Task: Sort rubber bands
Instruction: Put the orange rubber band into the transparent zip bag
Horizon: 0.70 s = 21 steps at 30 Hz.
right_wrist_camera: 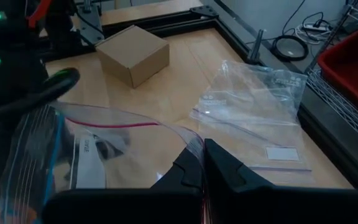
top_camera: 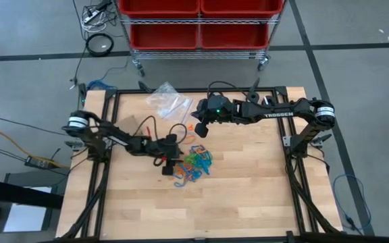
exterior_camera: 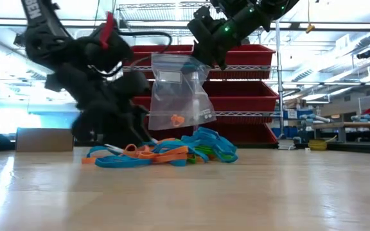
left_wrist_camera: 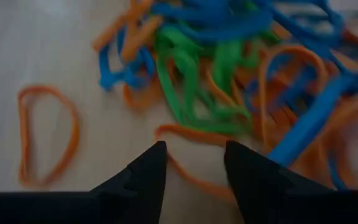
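The rubber bands point(top_camera: 196, 162) lie in a tangled orange, blue and green heap mid-surface, one orange loop point(left_wrist_camera: 45, 134) apart from the pile. The left end effector point(left_wrist_camera: 194, 163) hovers low over the heap's edge, fingers parted and empty, apparently lining up a pick. The right end effector point(right_wrist_camera: 202, 163) is clenched on a clear bag's point(exterior_camera: 178, 90) rim, hanging it above the pile, likely as the drop target.
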{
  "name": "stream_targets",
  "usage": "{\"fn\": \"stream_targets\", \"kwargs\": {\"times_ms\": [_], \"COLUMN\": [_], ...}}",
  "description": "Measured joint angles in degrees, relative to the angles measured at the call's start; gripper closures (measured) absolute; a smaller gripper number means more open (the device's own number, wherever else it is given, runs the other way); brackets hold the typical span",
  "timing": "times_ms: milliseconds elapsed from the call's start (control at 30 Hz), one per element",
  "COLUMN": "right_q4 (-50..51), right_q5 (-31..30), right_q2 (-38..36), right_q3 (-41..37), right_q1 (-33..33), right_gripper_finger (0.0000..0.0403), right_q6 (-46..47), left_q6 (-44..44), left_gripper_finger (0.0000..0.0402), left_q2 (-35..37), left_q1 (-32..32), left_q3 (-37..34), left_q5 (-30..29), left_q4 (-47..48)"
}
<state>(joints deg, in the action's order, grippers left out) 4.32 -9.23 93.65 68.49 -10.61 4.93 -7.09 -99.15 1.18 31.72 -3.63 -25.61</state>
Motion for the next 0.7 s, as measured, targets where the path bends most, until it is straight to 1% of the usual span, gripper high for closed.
{"fn": "stream_targets", "kwargs": {"times_ms": [67,133,200,267,300,400,500,633,700], "right_q4": [-0.07,0.14,0.11,0.26,0.23,0.33,0.49,0.49,0.5], "right_q5": [0.07,0.33,0.43,0.44,0.44,0.44,0.44,0.44,0.44], "right_q2": [0.0,0.0,0.0,0.0,0.0,0.0,0.0,0.0,0.0], "right_q3": [0.0,0.0,0.0,0.0,0.0,0.0,0.0,0.0,0.0], "right_q1": [0.0,0.0,0.0,0.0,0.0,0.07,0.07,0.07,0.09], "right_gripper_finger": [0.0403,0.0403,0.0403,0.0403,0.0403,0.0403,0.0403,0.0403,0.0403], "right_q6": [0.0,0.0,0.0,0.0,0.01,0.02,0.02,0.02,0.02], "left_q6": [0.04,0.05,-0.54,-2.13,-2.92,-3.87,-4.35,-4.77,-5.36], "left_gripper_finger": [0.0244,0.0268,0.0309,0.0363,0.0382,0.0395,0.0398,0.0399,0.04], "left_q2": [-2.22,-3.75,-3.91,-3.47,-2.83,-0.54,2.9,9.72,13.81], "left_q1": [-0.41,-0.67,-0.71,-0.72,-0.8,-0.91,-0.93,-0.91,-0.8], "left_q3": [1.28,2.18,2.35,2.33,2.26,2.12,1.93,1.53,1.56], "left_q5": [-0.86,-1.04,-0.97,-0.51,-0.23,-0.2,-0.27,-1.79,-3.0], "left_q4": [0.22,-0.35,-0.27,0.04,1.02,3.95,9.38,16.75,18.58]}}
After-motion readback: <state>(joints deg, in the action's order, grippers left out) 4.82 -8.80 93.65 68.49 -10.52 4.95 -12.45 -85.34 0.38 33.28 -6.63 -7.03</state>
